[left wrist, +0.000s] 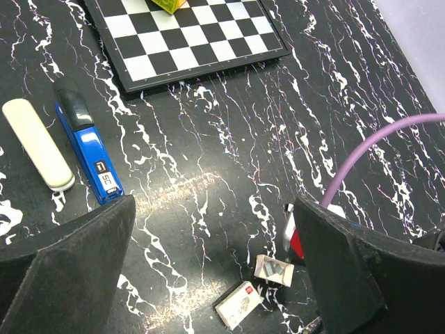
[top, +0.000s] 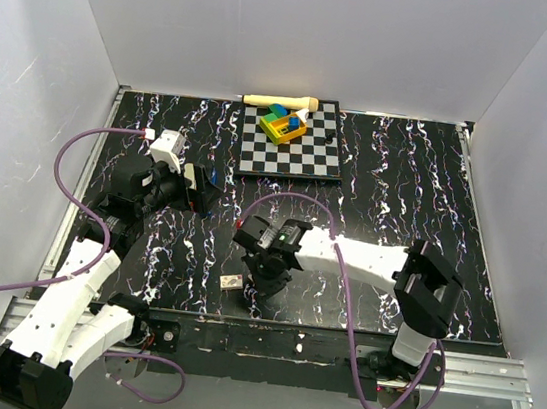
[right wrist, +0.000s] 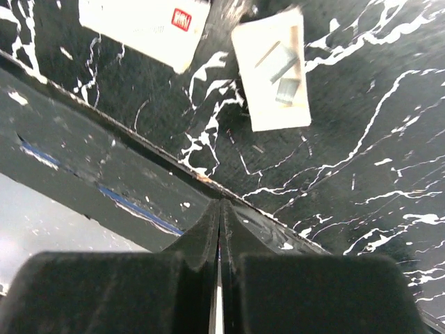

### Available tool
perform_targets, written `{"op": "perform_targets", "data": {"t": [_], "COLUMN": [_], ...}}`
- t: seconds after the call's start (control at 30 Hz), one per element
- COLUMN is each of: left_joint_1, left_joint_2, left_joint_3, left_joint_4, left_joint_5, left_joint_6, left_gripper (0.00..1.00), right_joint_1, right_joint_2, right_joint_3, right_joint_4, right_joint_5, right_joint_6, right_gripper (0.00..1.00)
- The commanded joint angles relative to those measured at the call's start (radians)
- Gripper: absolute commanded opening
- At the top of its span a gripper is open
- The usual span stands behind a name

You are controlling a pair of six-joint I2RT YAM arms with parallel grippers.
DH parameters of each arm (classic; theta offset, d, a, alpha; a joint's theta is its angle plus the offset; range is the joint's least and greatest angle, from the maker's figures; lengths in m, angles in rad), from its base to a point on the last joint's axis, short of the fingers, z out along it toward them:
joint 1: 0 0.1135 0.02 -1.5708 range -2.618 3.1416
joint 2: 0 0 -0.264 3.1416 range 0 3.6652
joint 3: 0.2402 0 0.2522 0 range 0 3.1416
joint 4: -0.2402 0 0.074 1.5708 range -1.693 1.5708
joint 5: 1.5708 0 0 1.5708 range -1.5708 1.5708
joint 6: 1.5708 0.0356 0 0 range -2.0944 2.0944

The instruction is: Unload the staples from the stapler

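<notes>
The blue stapler (left wrist: 90, 152) lies flat on the black marbled table in the left wrist view, with a cream oblong piece (left wrist: 38, 143) beside it on its left. My left gripper (left wrist: 212, 209) is open wide and empty, above and to the right of the stapler, apart from it. In the top view my left gripper (top: 198, 190) hides the stapler. My right gripper (right wrist: 220, 203) has its fingers pressed together with only a thin pale sliver between them. It hovers at the table's front edge near a small open tray of staples (right wrist: 272, 69).
A white staple box sleeve (right wrist: 142, 24) lies next to the tray, and both show in the left wrist view, the tray (left wrist: 273, 269) and the sleeve (left wrist: 238, 304). A chequerboard (top: 305, 158) with coloured blocks (top: 284, 123) and a wooden handle (top: 279, 100) lie at the back.
</notes>
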Motion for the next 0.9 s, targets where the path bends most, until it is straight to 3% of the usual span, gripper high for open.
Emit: {"op": "perform_targets", "data": {"t": [0.0,0.87], "left_joint_1": [-0.003,-0.004], "left_joint_2": [-0.006,0.002], "left_joint_3": [0.004,0.004], "left_joint_4": [0.001,0.0], "left_joint_5": [-0.014,-0.019], "left_joint_6": [0.005,0.008], "left_gripper": [0.98,0.98], "right_joint_1": [0.026,-0.021], "right_joint_2": [0.007,0.174], "right_joint_3": [-0.024,0.079], "right_joint_4": [0.03,0.01], "right_joint_5": [-0.064,-0.001], "right_joint_6": [-0.053,-0.056], "right_gripper": [0.01,0.01]}}
